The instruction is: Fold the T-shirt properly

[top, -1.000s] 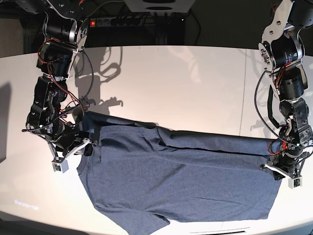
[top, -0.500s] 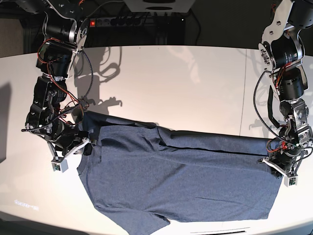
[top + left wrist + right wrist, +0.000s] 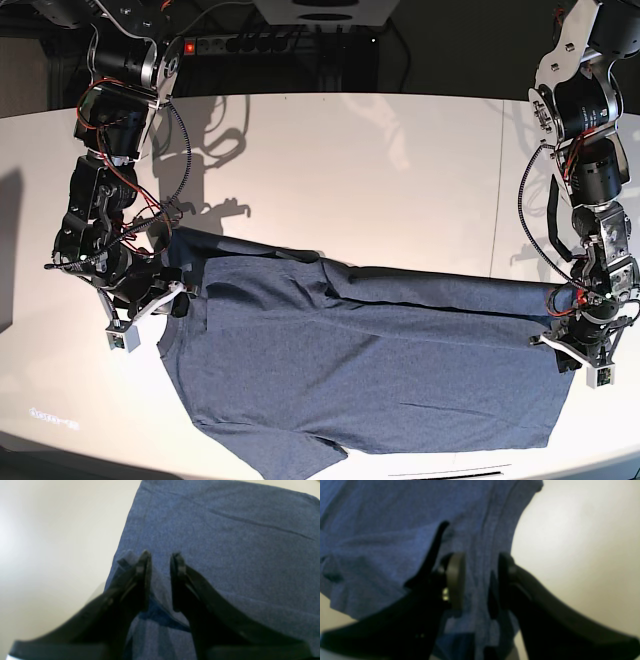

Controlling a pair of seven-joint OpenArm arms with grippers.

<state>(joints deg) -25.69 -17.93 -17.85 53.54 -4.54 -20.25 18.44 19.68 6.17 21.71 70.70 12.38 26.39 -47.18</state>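
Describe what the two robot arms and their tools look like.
Both arms are black and silver metal segments with exposed red and black cables. Each tool, left and right, carries two curved black fingers and a small white camera block. The right tool's finger shows a rounded pad.

Two black fingers (image 3: 146, 580) of the left gripper (image 3: 160, 557) rise from the bottom of the frame, their tips set slightly apart with the T-shirt (image 3: 225, 542) visible through the open gap between them. The heathered blue fabric fills the centre and right of the picture, one thin crease running diagonally across its upper right. A small folded corner of cloth sits just left of the left fingertip. The pale table (image 3: 55, 542) occupies the whole left side, meeting the shirt's straight edge.
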